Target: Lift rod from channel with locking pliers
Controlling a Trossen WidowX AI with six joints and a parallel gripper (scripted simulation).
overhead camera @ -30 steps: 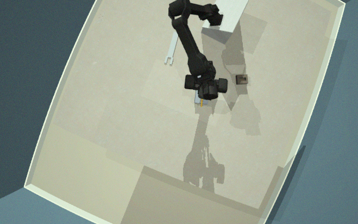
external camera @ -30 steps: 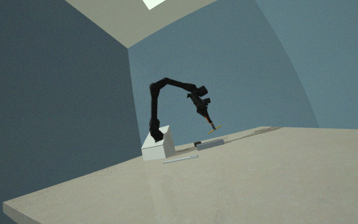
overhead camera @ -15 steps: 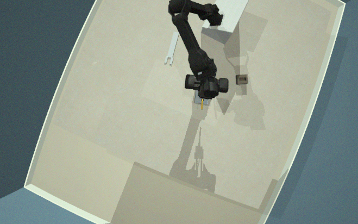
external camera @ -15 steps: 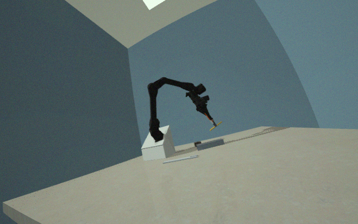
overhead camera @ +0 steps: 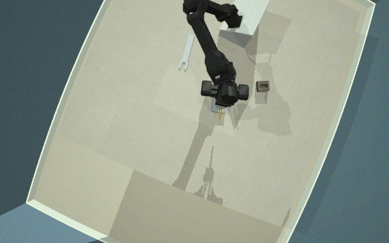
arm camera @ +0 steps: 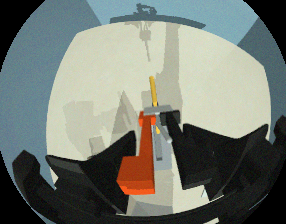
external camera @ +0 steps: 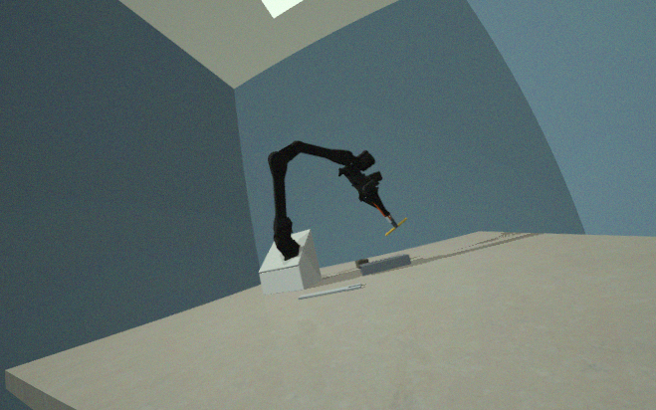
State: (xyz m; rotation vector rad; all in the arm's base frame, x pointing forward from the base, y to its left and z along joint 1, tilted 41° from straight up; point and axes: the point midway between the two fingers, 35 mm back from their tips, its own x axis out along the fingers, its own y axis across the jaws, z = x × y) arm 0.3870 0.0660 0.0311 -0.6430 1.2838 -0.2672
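Gripper (overhead camera: 226, 98) (external camera: 387, 213) (arm camera: 159, 131) is pinching the locking pliers (overhead camera: 224, 107) (external camera: 381, 209) (arm camera: 136, 175) by the handles, orange one toward 9 o'clock in the wrist view, dark one toward 3. Pliers' grey jaws are on the yellow rod (overhead camera: 219, 114) (external camera: 402, 221) (arm camera: 153, 90). Can't tell whether the lock is engaged.

Rod is out of the channel, up in the air — in the exterior view it tilts, high end at 2 o'clock, low end at 8. Wrist view has its far end pointing to 12. Channel block (overhead camera: 213, 105) (external camera: 385, 265) (arm camera: 164, 161) sits on the table (overhead camera: 129, 120) (external camera: 422, 330) (arm camera: 94, 65), well apart from the rod, at 6 o'clock of it in the exterior view.

Top view, from the channel block: brown slotted holster (overhead camera: 259, 89) (external camera: 361, 261) at 2 o'clock, pale forked tool (overhead camera: 187, 49) (external camera: 330, 292) lying flat at 11, white mount block (overhead camera: 250, 15) (external camera: 282, 280) near 1.
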